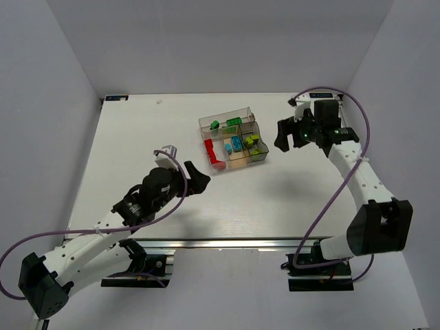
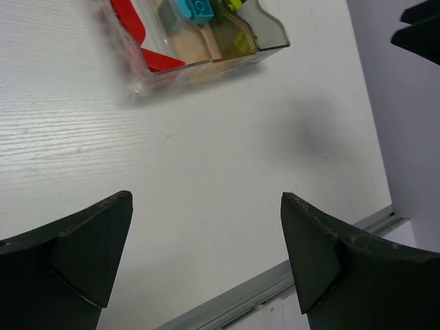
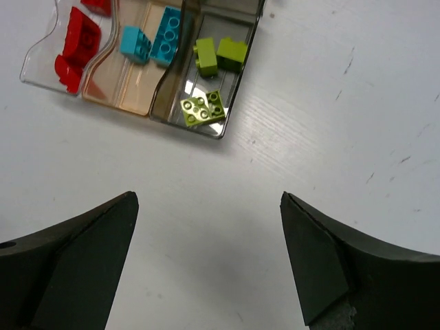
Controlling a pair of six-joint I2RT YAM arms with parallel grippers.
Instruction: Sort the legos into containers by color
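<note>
Arm bases are bolted at the near edge, behind the metal rail.

Left gripper hangs over the table, front-left of centre, pointing twd the containers. Jaws are spread wide w/ nothing btwn them. In the wrist cam the left gripper frames mostly bare tabletop. It's near the containers' near-left corner, clearly apart from it.

The containers sit mid-table, slightly right of centre, turned at an angle. The near row has 3 small bins side by side:
- Left, clear: red legos.
- Middle, tan: cyan legos, 2 bricks per the right wrist cam.
- Right, smoky: lime legos. The right wrist cam shows 2 bricks at the far end, plus flat studded pcs nearer the front wall.

Behind those, the larger clear bin holds the dark green legos. Every lego in view is inside a bin.

Right gripper hovers just right of the containers, level w/ the smoky bin, not touching. Jaws are wide apart and carry nothing. Its own cam shows the right gripper over bare table, w/ the smoky bin up-left.
</note>
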